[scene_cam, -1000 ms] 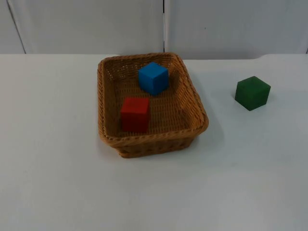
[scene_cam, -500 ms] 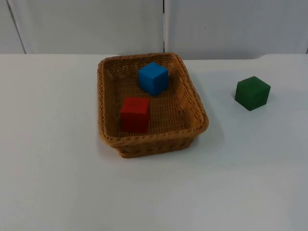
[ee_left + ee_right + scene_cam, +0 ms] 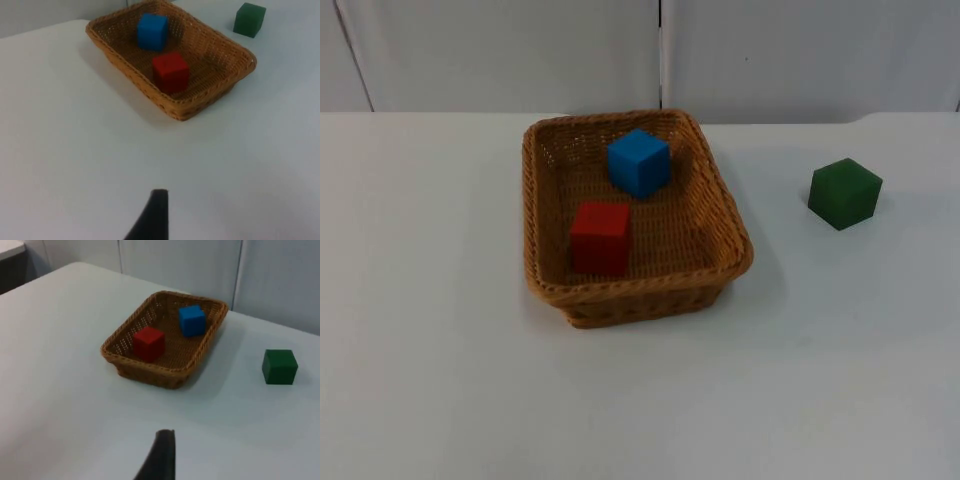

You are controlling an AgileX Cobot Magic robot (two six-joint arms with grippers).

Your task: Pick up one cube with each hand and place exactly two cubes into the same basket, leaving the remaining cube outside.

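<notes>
Sitting a little left of the middle of the white table (image 3: pixel 440 380) is a brown wicker basket (image 3: pixel 545 288), rectangular and shallow, with its far end close to the grey partition wall (image 3: pixel 520 50). Two cubes lie inside it: a blue cube (image 3: pixel 639 162) toward the far end, turned so one corner faces the near side, and a red cube (image 3: pixel 600 236) nearer the near rim and slightly left of the blue one, the two close together on the woven floor but not touching. A green cube (image 3: pixel 845 193) stands on the bare table well to the right of the basket, apart from its right wall. The left wrist view takes in the same basket (image 3: pixel 220 95) with the blue cube (image 3: pixel 152 31) and red cube (image 3: pixel 170 72) in it and the green cube (image 3: pixel 249 19) beyond it, and one black fingertip of the left gripper (image 3: pixel 152 217) hangs over bare table, well away from the basket. The right wrist view gives the basket (image 3: pixel 150 375), the red cube (image 3: pixel 149 343), the blue cube (image 3: pixel 192 320) and the green cube (image 3: pixel 279 366), with one fingertip of the right gripper (image 3: pixel 160 456) likewise over bare table at a distance from everything. Neither gripper holds anything, and whether either stands spread or pressed together cannot be told
</notes>
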